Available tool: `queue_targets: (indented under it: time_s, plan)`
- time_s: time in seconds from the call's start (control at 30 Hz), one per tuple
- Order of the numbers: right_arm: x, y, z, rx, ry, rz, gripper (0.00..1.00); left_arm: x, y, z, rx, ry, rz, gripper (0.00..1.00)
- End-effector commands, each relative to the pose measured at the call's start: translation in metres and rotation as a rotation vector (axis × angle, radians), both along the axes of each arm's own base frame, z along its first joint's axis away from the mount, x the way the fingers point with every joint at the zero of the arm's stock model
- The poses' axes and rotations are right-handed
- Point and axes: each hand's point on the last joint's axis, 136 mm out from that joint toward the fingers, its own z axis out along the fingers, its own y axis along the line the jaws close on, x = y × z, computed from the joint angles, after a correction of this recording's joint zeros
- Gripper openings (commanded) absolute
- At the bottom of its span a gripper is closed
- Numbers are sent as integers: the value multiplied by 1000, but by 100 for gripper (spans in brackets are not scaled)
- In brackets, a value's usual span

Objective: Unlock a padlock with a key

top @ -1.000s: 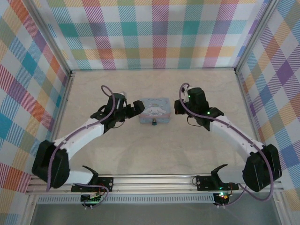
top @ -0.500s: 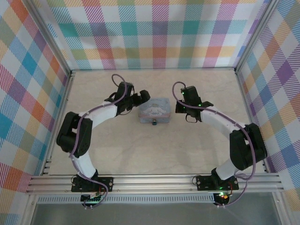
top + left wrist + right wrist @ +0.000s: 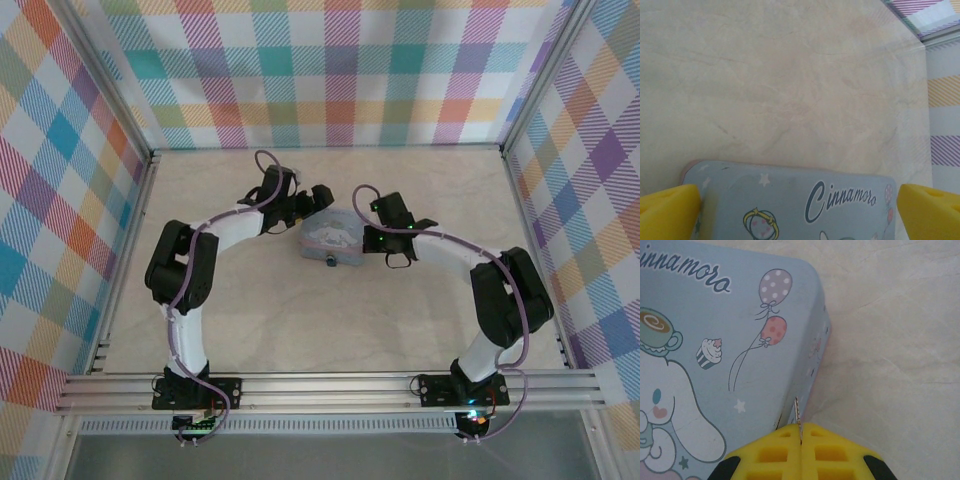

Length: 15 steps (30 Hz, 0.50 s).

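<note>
Two grippers crowd the pale blue cartoon-printed tin (image 3: 335, 232) on the beige marble-look table (image 3: 300, 320). Tin lid is down. Left gripper (image 3: 800, 212) is spread wide, its yellow pads (image 3: 667, 212) straddling the lid. Right gripper (image 3: 800, 440) is closed, pinching a thin key (image 3: 799, 415) edge-on, just beside the tin's corner. Padlock (image 3: 328, 266) sits against the tin's near side.

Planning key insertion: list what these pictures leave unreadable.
- Tiny dark roundish padlock, top view: too small; keyhole unreadable.
- Thin metal sliver, right wrist view: mostly hidden inside the shut right gripper; shape unclear.
- Pale blue cartoon-printed tin, left wrist view: cut off by bottom edge.
</note>
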Motion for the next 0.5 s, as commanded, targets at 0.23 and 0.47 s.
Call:
queue_targets:
  time_s: [0.23,0.47]
  plan:
    - [-20,3,15,38,0,12,0,-9,30,46,30,-103,51,100]
    - [-2,-16,58,11,-76,-17,0,-67,58,62,27,-135,80,100]
